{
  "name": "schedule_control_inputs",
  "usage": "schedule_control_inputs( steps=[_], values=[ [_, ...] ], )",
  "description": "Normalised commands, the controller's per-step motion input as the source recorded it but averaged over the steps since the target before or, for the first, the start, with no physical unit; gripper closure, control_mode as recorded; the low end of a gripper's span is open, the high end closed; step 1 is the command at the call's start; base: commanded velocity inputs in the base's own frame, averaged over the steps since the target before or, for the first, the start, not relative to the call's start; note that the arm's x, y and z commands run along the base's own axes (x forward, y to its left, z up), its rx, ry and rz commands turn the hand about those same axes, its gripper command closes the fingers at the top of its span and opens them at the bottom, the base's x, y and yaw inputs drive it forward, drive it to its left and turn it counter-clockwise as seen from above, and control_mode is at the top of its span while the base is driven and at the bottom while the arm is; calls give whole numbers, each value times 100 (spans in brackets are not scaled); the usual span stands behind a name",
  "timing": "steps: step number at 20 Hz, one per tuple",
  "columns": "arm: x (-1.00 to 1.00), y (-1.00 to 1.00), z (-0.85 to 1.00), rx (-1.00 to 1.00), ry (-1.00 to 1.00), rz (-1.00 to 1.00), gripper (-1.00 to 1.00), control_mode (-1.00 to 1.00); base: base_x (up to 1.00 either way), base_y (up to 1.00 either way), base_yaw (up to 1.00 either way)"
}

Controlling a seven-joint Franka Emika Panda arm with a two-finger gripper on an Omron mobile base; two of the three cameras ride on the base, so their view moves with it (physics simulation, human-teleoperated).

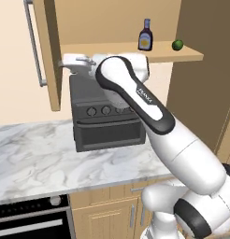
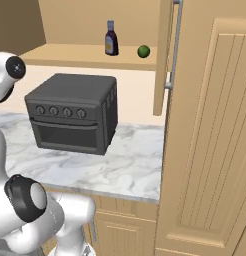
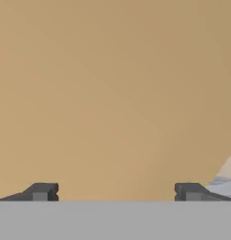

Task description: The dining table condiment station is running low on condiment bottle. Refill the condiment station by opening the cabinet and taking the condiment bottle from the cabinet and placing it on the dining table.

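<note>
The cabinet [image 1: 51, 60] stood open, and the condiment bottle [image 1: 145, 35] stood upright on its shelf, near a small green fruit [image 1: 177, 45] to its right. The gripper [image 3: 116, 192] was spread wide and empty, close to a plain wood surface. Below, a dark toaster oven [image 2: 75, 114] sat on the marble table [image 1: 37, 158].

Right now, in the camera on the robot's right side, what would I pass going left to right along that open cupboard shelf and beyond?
Condiment bottle → small green round fruit → open cabinet door, seen edge-on → its grey bar handle → tall wooden cupboard.
</note>
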Motion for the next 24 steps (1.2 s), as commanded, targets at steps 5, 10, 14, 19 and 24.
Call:
schedule_control_inputs(
  steps=[5,10,14,19,24],
  values=[
    [-4,-9,-13,-15,0,-1,-100,-100,0,0,0],
    [-61,-100,-4,-13,-18,-21,-100,-100,0,0,0],
    [-48,-100,-1,-21,-27,-34,-100,-100,0,0,0],
    [-8,-92,6,-17,-9,-56,-100,-100,0,0,0],
    [0,-99,32,-20,-3,-49,-100,-100,0,0,0]
  ],
)
